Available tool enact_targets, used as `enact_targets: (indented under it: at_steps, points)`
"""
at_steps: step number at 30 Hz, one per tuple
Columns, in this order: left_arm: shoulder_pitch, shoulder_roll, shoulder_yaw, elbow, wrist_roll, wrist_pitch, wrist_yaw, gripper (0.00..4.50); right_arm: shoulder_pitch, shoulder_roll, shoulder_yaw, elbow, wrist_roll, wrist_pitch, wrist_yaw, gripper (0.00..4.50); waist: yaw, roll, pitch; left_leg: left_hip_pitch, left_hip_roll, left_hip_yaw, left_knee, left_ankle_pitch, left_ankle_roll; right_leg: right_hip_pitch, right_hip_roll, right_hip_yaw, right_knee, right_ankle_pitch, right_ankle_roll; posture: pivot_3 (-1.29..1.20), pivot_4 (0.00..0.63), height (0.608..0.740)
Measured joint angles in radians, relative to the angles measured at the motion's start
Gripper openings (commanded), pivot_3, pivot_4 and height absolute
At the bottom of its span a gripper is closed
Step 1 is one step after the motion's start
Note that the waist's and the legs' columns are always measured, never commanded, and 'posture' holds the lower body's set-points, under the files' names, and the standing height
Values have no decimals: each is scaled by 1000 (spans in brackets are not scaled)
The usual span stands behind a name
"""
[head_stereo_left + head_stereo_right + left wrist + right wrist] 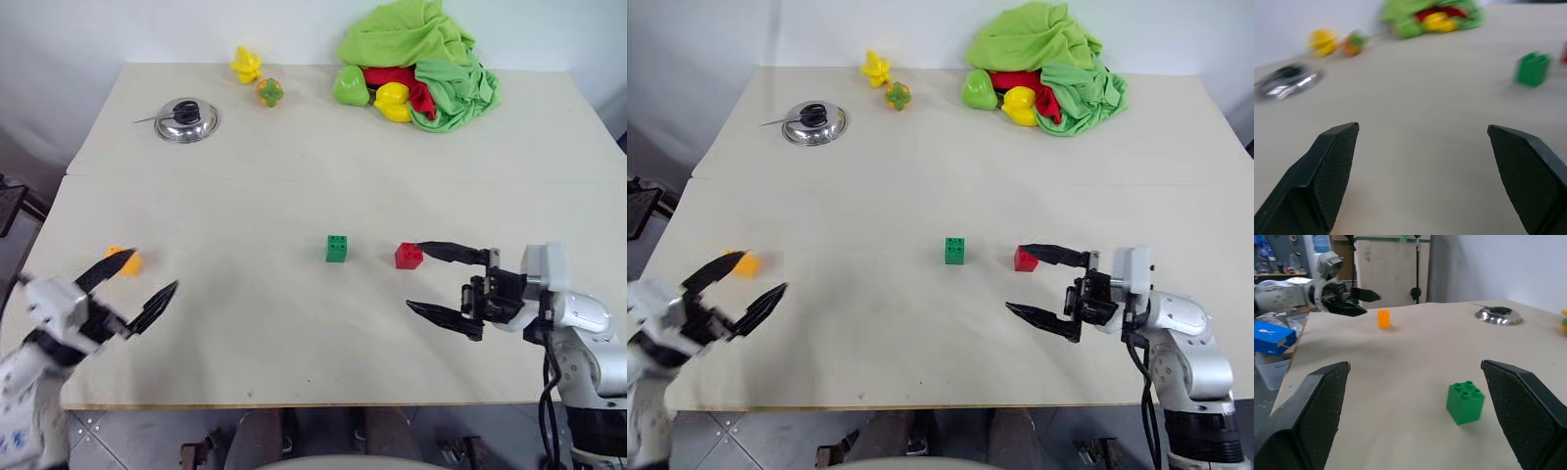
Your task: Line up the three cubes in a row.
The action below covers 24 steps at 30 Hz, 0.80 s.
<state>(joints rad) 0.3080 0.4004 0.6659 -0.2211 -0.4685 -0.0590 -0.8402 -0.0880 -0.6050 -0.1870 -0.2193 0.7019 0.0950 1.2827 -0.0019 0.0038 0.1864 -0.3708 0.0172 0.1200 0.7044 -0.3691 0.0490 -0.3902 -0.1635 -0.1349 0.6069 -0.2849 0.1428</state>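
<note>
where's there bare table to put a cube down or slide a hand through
Bare table runs between the orange-yellow cube and green cube, and across the middle up to the steel lid. Tight: the red cube beside the open right gripper. Crowded: far edge, toy vegetables and green cloth.

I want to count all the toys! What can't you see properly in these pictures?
- Orange cube: partly hidden behind the open left gripper in the head views.
- Red cube: cut off by the picture edge in the left wrist view.
- Toys under the green cloth: a red thing is mostly covered, so it can't be named.
- Far toys: blurred in the left wrist view.
</note>
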Motion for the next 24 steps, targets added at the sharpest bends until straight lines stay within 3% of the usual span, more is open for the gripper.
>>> enact_targets:
  at_steps: [5, 12, 16, 24]
  points:
    - [203, -173, 153, -4, -75, -33, 139, 4481, -16, 15, 27, 29, -13, -20, 22, 4500, 2, -2, -1, 0, -1, 0, 0, -1, 2, 0, -2, 0, -5, 0, 0, 0, 150, 740]
    - [264, -210, 208, 37, -130, -54, 202, 4481, -40, 20, 30, 87, -29, -58, 56, 4500, 5, -5, -3, 0, -1, 0, 0, -4, 2, -1, -4, 1, -5, 0, 0, 0, 150, 740]
    - [230, -161, 135, 33, -119, -13, 224, 4481, -52, 21, 33, 124, -41, -75, 73, 4500, 4, -5, -3, 0, -1, 0, 0, -4, 2, -1, -4, 1, -5, 0, 0, 0, 150, 740]
    - [-32, 77, 14, 52, -71, 200, 359, 4481, -53, 31, 43, 148, -73, -117, 85, 4500, -2, -4, -4, 0, -2, 1, 0, -4, 2, -1, -2, -1, 2, 0, 0, 0, 150, 740]
